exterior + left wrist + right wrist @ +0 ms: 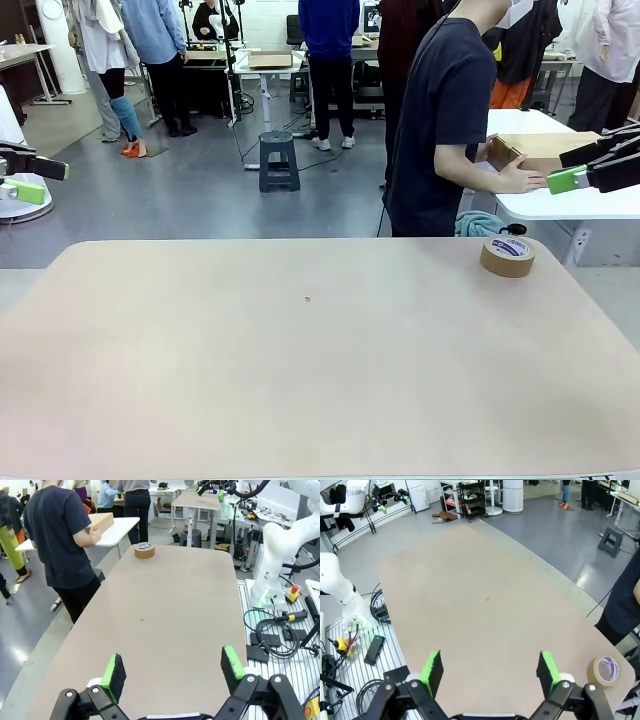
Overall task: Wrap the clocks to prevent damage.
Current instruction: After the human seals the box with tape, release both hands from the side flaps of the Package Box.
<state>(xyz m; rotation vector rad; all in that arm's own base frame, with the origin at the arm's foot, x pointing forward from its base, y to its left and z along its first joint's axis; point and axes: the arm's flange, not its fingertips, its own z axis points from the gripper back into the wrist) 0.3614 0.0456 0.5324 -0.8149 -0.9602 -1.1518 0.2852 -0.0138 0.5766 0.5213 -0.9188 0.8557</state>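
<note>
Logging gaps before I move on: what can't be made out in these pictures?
- Cardboard box, front view: its contents are hidden by its walls and the person's hand.
- Tape roll label: print too small in every view.
- Right gripper, front view: cut off by the right edge.
- Left gripper, front view: cut off by the left edge.
- Blue cloth: mostly hidden behind the table edge.

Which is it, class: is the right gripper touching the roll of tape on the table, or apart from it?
Apart. In the front view the right gripper hangs in the air beyond the table's far right corner, with part of another, white table between it and the roll of tape, which lies flat on the table.
</note>
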